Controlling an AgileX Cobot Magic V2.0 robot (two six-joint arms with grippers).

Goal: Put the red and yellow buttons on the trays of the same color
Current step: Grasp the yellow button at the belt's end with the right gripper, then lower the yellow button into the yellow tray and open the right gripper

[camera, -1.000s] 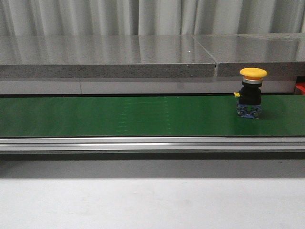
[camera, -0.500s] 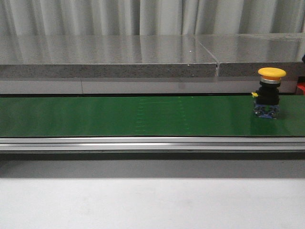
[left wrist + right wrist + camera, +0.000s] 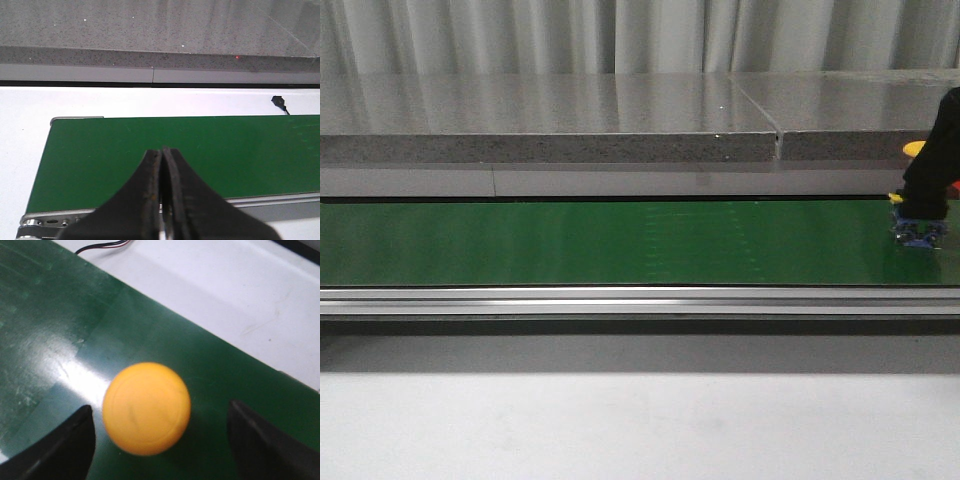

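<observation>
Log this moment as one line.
yellow button: on belt, right end | right claw: open, astride button | left claw: shut, empty

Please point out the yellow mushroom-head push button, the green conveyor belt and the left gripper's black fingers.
yellow mushroom-head push button (image 3: 146,408), right wrist view, centre of its domed cap
green conveyor belt (image 3: 620,245), front view, bare belt surface
left gripper (image 3: 163,200), left wrist view, seam between closed fingertips
</observation>
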